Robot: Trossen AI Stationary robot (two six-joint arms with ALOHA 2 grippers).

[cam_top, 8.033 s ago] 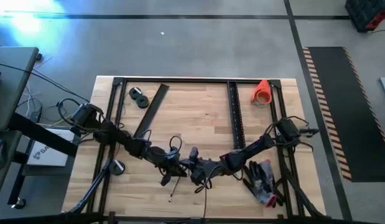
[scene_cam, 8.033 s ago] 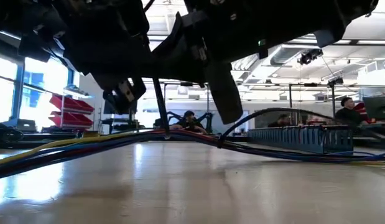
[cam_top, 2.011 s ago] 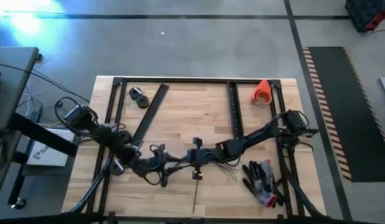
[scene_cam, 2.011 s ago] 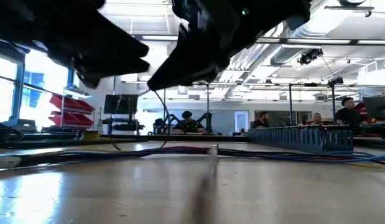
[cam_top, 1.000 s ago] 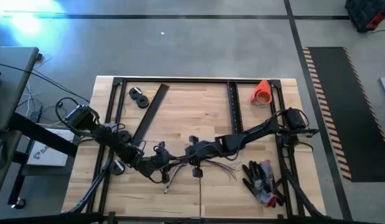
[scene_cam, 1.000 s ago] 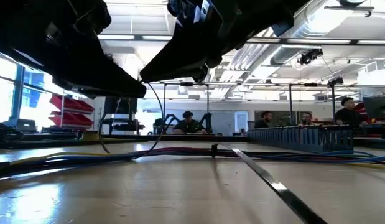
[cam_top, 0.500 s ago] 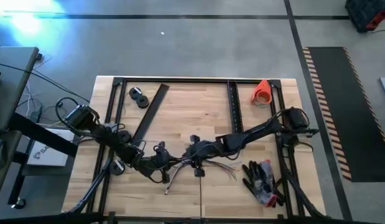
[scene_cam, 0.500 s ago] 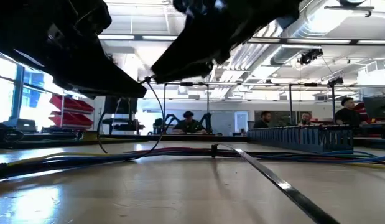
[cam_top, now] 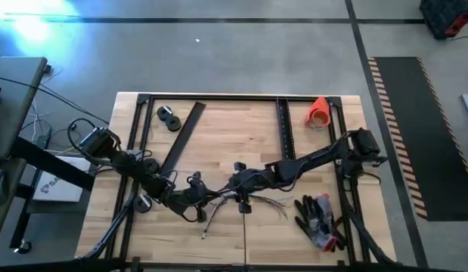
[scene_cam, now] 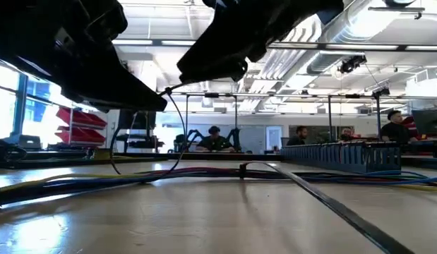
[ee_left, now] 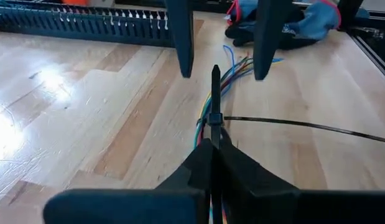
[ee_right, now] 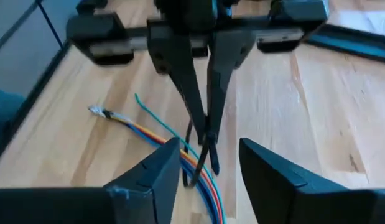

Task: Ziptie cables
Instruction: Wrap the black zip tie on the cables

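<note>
At the wooden tabletop's (cam_top: pixel 241 143) front centre, the left gripper (ee_left: pixel 212 163) clamps a black ziptie (ee_left: pixel 214 93) around thin coloured cables (ee_left: pixel 232 70), the right gripper (ee_right: pixel 208 167) spread; slack could slip.

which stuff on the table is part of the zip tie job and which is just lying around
In the job:
- cables
- black zip tie around them
- left gripper, shut on the tie
- right gripper, open

Lying about:
- gloves
- orange tape roll
- perforated black strips
- small black discs
</note>
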